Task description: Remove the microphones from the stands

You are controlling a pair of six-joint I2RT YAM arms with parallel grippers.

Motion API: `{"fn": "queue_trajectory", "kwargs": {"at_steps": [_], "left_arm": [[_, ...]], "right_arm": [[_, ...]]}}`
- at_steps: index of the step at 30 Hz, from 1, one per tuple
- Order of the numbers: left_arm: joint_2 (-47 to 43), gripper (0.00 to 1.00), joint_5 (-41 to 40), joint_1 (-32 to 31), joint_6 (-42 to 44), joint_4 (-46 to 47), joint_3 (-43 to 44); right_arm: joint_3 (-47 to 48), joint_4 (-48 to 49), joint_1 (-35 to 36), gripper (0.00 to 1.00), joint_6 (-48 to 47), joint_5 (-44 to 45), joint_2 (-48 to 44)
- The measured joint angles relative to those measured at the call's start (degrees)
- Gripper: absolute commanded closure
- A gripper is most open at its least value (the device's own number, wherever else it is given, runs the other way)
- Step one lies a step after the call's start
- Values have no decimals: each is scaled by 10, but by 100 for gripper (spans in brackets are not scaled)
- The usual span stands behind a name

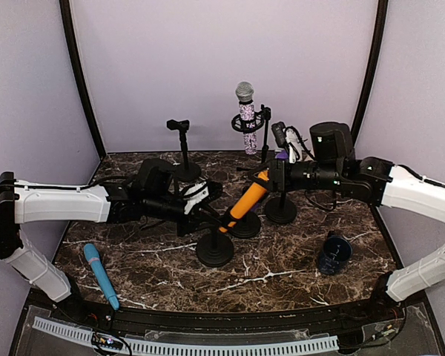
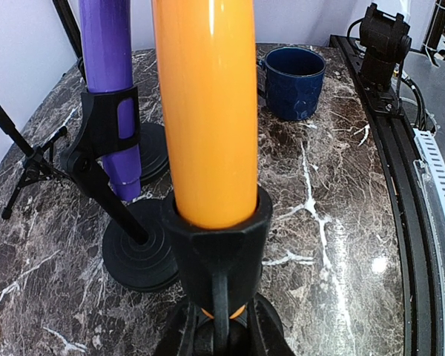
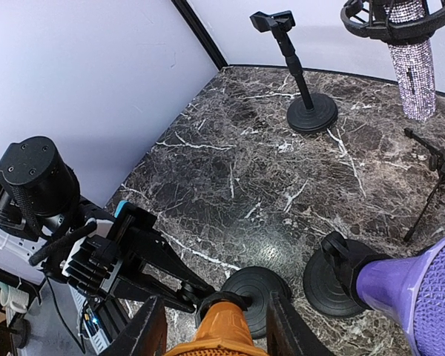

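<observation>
From above, the orange mic (image 1: pixel 248 199) leans in its stand (image 1: pixel 215 252), mid-table. Left wrist: the left gripper (image 2: pixel 216 339) is clenched on the stand's stem under the clip. Right wrist: the right gripper (image 3: pixel 215 332) grasps the mic's body.

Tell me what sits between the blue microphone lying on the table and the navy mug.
A round black stand base sits between the blue microphone and the navy mug; otherwise that stretch is bare. The top view shows it.
</observation>
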Motion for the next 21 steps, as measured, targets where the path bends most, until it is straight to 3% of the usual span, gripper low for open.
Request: {"fn": "queue_trajectory", "kwargs": {"at_steps": [21], "left_arm": [[0,100,0,0,4,-2,0]], "right_arm": [[0,15,-17,68,-94,-89,0]]}}
